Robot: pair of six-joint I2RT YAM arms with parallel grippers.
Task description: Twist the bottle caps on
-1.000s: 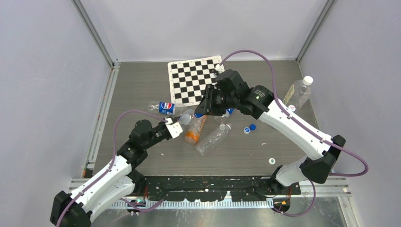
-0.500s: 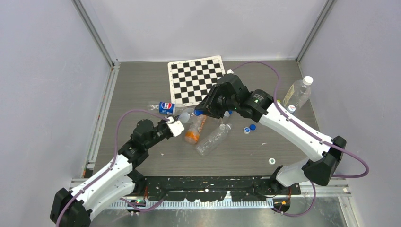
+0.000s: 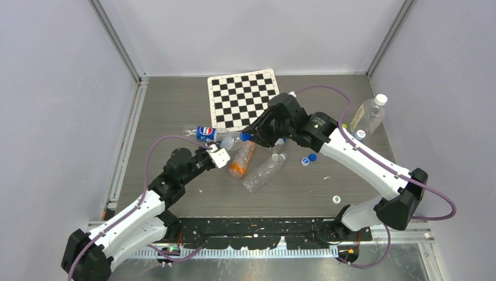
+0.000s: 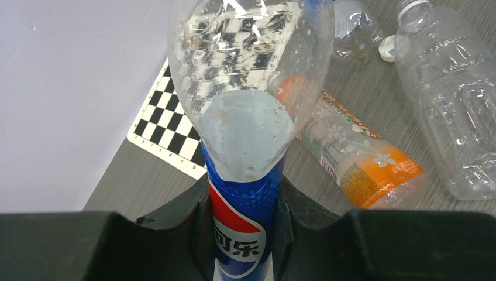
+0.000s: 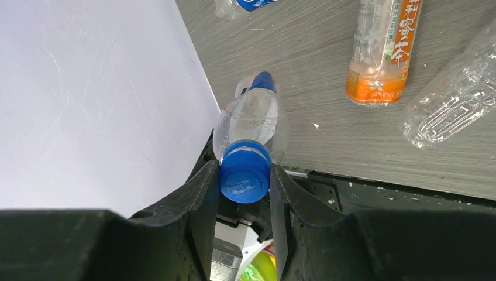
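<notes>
On the table point(image 3: 175, 105), one far bottle point(image 3: 365, 117) already wears its white cap point(image 3: 381, 98), while the orange bottle point(image 3: 241, 159) and clear bottle point(image 3: 263, 171) lie apparently open. The left claw point(image 4: 243, 202) clenches the Pepsi bottle point(image 4: 241, 240) — the right claw point(image 5: 244, 193) pinches a blue cap point(image 5: 245, 175) at its mouth; loose caps point(image 3: 308, 158) wait nearby.

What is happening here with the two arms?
The left gripper is shut on a clear plastic Pepsi bottle with a blue label. The right gripper is shut on a round blue plastic cap sitting on that bottle's neck. Whether it is screwed tight cannot be told. An orange-labelled plastic bottle lies nearby.
</notes>
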